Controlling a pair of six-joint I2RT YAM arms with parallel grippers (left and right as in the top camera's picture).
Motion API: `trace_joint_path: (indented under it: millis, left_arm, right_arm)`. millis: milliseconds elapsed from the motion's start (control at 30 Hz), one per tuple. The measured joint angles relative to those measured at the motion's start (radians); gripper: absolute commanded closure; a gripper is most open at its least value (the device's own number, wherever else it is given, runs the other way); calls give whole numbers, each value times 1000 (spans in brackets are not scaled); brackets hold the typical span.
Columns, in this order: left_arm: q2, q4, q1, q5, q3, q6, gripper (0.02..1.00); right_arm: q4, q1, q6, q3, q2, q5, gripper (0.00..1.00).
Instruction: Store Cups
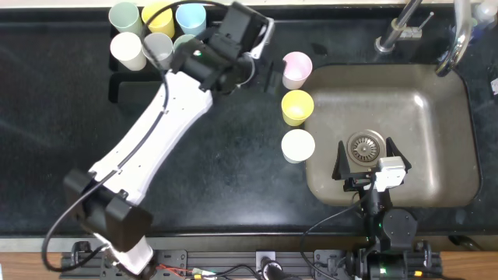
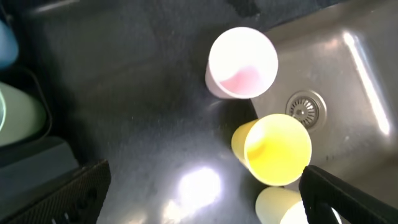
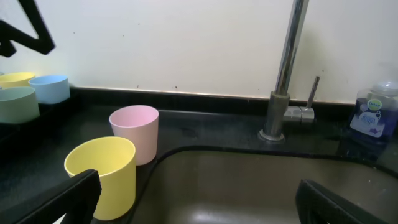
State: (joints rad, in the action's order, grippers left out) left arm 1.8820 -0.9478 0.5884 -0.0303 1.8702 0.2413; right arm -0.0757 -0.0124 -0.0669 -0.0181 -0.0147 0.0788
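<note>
Three cups stand in a row on the black counter beside the sink: a pink cup (image 1: 296,68) (image 2: 242,62) (image 3: 135,134), a yellow cup (image 1: 296,106) (image 2: 277,149) (image 3: 102,174) and a cream cup (image 1: 297,145) (image 2: 280,208). Several more cups (image 1: 156,31) sit grouped in a black tray (image 1: 124,84) at the back left. My left gripper (image 2: 205,199) hovers open over the counter between the tray and the pink cup, holding nothing. My right gripper (image 1: 366,146) (image 3: 199,205) stands open well above the sink, holding nothing.
The steel sink (image 1: 436,117) with its drain (image 1: 364,145) fills the right side. A faucet (image 3: 283,81) and a blue soap bottle (image 3: 376,115) stand behind it. Dark counter (image 1: 62,117) stretches out on the left.
</note>
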Motion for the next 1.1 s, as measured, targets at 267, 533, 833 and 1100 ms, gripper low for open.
trace_joint_path:
  millis: [267, 533, 833, 1100]
  left_arm:
    - [142, -66, 50, 61, 204, 14, 20]
    - [276, -94, 49, 105, 349, 43, 18]
    - [283, -105, 44, 127, 369, 183, 18]
    - [359, -96, 44, 78, 377, 237, 18]
  right_arm:
    - [0, 0, 0, 0, 0, 0, 5]
    - [0, 0, 0, 0, 0, 0, 5]
    - [0, 0, 0, 0, 0, 0, 7]
    - [0, 0, 0, 0, 0, 0, 5]
